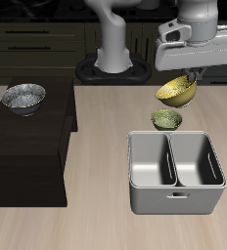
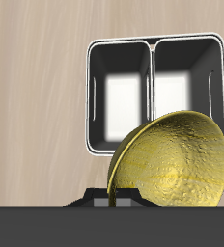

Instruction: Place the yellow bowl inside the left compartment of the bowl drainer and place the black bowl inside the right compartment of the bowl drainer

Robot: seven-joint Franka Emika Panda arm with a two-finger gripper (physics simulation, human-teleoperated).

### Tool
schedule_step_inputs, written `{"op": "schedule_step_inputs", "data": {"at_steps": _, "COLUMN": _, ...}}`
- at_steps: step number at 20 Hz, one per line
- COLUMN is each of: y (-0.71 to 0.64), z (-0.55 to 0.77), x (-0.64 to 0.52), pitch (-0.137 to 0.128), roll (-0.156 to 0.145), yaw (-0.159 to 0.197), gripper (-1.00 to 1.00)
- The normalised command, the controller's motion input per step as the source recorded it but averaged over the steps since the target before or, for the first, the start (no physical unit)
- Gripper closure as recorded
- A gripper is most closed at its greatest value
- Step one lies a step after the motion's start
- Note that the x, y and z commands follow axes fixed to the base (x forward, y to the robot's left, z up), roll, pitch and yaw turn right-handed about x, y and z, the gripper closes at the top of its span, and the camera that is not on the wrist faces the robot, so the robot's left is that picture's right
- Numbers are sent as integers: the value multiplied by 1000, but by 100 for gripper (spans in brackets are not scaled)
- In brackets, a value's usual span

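Exterior view: the arm reaches forward from its base, its wrist held high above the table, and the gripper points downward, clamped on the rim of the yellow bowl, which hangs tilted in the air, clear of the surface. Directly below it an olive-green bowl rests on the table just behind the bowl drainer. The black bowl sits on a dark cabinet, well apart from the drainer. Wrist view: the yellow bowl fills the foreground, gripped at its edge; beyond it lies the bowl drainer, both wells visible.
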Motion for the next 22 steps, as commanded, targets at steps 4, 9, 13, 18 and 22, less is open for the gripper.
{"op": "schedule_step_inputs", "data": {"at_steps": 4, "y": 189, "z": 2, "x": 308, "pitch": 18, "roll": 12, "yaw": -14, "gripper": 100}}
{"op": "schedule_step_inputs", "data": {"at_steps": 9, "y": 129, "z": 0, "x": 191, "pitch": 14, "roll": -10, "yaw": -25, "gripper": 100}}
{"op": "schedule_step_inputs", "data": {"at_steps": 13, "y": 223, "z": -30, "x": 155, "pitch": 2, "roll": 13, "yaw": -2, "gripper": 100}}
{"op": "schedule_step_inputs", "data": {"at_steps": 18, "y": 154, "z": 11, "x": 205, "pitch": 9, "roll": 0, "yaw": -16, "gripper": 100}}
{"op": "schedule_step_inputs", "data": {"at_steps": 22, "y": 308, "z": -161, "x": 229, "pitch": 25, "roll": 14, "yaw": 5, "gripper": 100}}
